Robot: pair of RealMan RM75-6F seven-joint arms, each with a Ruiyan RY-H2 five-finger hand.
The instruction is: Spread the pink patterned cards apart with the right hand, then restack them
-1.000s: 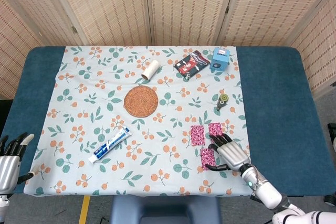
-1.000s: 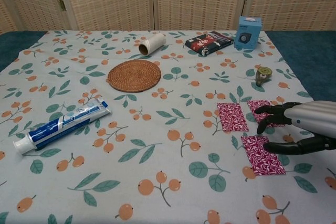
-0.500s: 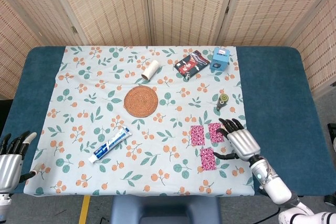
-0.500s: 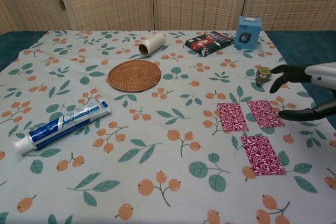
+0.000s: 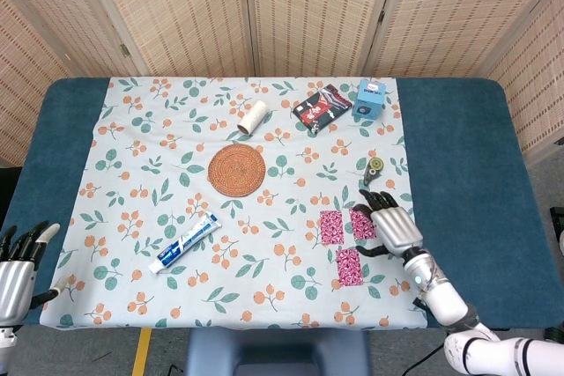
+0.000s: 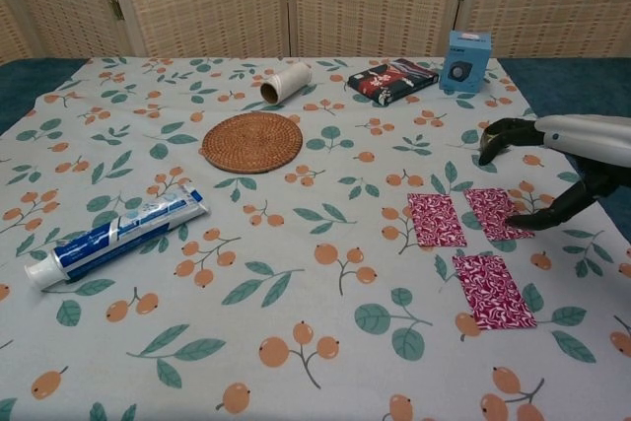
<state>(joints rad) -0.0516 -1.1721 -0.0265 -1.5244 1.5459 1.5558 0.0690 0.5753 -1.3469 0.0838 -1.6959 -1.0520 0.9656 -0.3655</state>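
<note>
At the near right of the bench (image 5: 458,165), on the leaf-and-berry cloth (image 5: 176,156), we find the three pink patterned cards (image 6: 463,244) lying flat and apart: two side by side with a narrow gap between them, the third just below, nearer the front edge, none overlapping. A second ago our right hand (image 6: 567,160) lay low beside the lowest card, its fingertips at the upper right card; half a second ago it had lifted off to the right, and now it hovers over that upper right card, fingers spread and curved downward, grasping nothing, its thumb tip close to the card's right edge; we cannot tell if it touches. The cards themselves have not shifted across these views. We judge the spreading done and the restacking about to begin, likely with this card. Each card shows a dense magenta-and-white swirl print and looks thin, so lifting an edge may prove fiddly. Our left hand (image 5: 16,266) rests idle at the bench's near left corner, fingers loosely extended, empty
</note>
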